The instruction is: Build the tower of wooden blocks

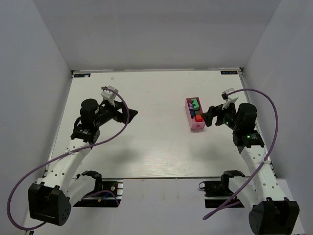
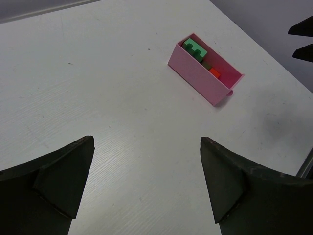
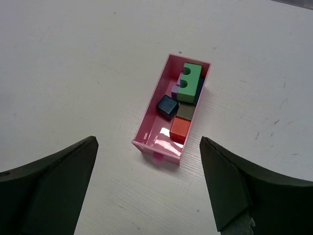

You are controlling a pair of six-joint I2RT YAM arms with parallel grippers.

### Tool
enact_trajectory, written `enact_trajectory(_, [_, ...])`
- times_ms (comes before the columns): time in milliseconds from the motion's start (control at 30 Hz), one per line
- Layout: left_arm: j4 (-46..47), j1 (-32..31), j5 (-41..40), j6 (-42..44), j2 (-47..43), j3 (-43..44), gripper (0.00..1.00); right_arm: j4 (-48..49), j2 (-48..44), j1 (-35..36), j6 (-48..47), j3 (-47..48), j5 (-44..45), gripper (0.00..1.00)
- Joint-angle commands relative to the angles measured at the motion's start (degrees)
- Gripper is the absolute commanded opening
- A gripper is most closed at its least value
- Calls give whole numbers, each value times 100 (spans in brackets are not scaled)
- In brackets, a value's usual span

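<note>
The wood blocks lie packed in a pink box (image 1: 191, 121) right of the table's middle: a green notched block (image 3: 189, 82), a dark blue cube (image 3: 167, 106), a grey block (image 3: 185, 111), a red-orange block (image 3: 180, 129) and a lilac one (image 3: 174, 89). No tower is in view. My right gripper (image 1: 210, 116) hovers open just right of the box, its short end facing the gap between the fingers (image 3: 149, 138). On the left side my left gripper (image 1: 133, 113) is open and empty (image 2: 146, 139), well apart from the box (image 2: 195, 76).
White walls enclose the white table (image 1: 156, 147) at the back and both sides. Purple cables loop from each arm. In the left wrist view the right gripper's fingertips (image 2: 303, 29) show beyond the box.
</note>
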Motion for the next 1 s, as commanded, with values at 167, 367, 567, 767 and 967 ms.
enact_trajectory(167, [116,3,145,-32,-108,113,100,68,-33,-6,-700,188,-500,90])
enact_trajectory(367, [186,3,145,-85,6,113,39,14,177,3,-1062,240,-370,19])
enact_trajectory(567, [-323,3,-206,-85,419,315,69,-250,713,73,-991,733,-168,48])
enact_trajectory(767, [-815,3,-752,-208,735,534,84,-364,1461,249,-1079,1119,746,51])
enact_trajectory(967, [-974,3,-857,-313,920,649,82,-443,2312,433,-1106,1471,1063,46])
